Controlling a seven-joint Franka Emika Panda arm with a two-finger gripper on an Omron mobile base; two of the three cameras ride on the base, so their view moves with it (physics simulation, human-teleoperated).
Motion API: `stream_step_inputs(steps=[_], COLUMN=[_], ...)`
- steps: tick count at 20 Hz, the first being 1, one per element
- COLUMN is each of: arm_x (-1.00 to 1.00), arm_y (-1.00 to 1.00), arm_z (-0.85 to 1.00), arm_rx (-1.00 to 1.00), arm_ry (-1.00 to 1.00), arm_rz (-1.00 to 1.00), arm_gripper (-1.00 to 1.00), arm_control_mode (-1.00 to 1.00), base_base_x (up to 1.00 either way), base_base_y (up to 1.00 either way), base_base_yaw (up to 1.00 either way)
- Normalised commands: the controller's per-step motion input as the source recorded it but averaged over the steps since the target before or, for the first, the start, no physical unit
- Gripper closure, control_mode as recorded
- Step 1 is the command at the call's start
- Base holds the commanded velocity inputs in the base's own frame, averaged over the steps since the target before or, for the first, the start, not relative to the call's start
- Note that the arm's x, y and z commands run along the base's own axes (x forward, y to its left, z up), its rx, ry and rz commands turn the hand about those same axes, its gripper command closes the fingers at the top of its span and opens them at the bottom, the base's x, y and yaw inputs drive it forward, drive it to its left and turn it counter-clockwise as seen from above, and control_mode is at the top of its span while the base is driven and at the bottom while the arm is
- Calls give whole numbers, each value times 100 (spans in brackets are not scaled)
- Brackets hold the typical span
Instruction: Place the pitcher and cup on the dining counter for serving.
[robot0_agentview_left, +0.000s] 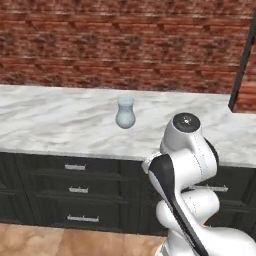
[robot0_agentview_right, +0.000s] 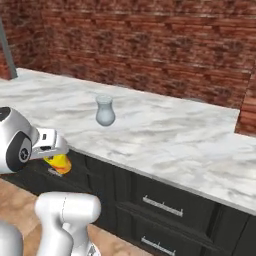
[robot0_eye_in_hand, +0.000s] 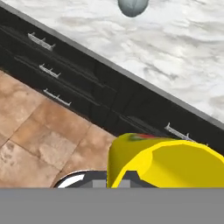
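The pale glass pitcher (robot0_agentview_left: 125, 113) (robot0_agentview_right: 105, 111) (robot0_eye_in_hand: 132, 6) stands upright on the marble dining counter (robot0_agentview_left: 50, 120) (robot0_agentview_right: 175, 135) (robot0_eye_in_hand: 175, 43), about mid-depth. My gripper (robot0_agentview_right: 56, 156) is shut on the yellow cup (robot0_agentview_right: 60, 164) (robot0_eye_in_hand: 166, 162), which has an orange-red mark near its rim. The cup hangs in front of the counter's edge, below the level of the top and above the floor. It is well short of the pitcher, on the near left in the right base view. The fingertips are hidden behind the cup.
Black drawers with silver handles (robot0_agentview_left: 80, 189) (robot0_eye_in_hand: 41, 41) run under the counter. A brick wall (robot0_agentview_left: 125, 45) backs it. A dark upright post (robot0_agentview_left: 242, 60) (robot0_agentview_right: 6, 50) stands at one end of the top. Brown floor tiles (robot0_eye_in_hand: 39, 131) lie below the hand.
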Motion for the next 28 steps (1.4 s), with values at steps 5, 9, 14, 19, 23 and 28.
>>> stream_step_inputs(steps=[5, 9, 14, 19, 23, 28], arm_x=[0, 0, 0, 0, 0, 0], arm_y=[0, 0, 0, 0, 0, 0], arm_z=[0, 0, 0, 0, 0, 0], arm_rx=[0, 0, 0, 0, 0, 0], arm_ry=[0, 0, 0, 0, 0, 0], arm_rz=[0, 0, 0, 0, 0, 0], arm_gripper=[100, 100, 100, 100, 100, 100], arm_control_mode=[100, 100, 100, 100, 100, 100], base_base_x=[99, 78, 6, -38, -19, -45], base_base_y=[91, 96, 99, 29, 21, 6], base_base_yaw=[-63, -61, -49, -5, 24, 55])
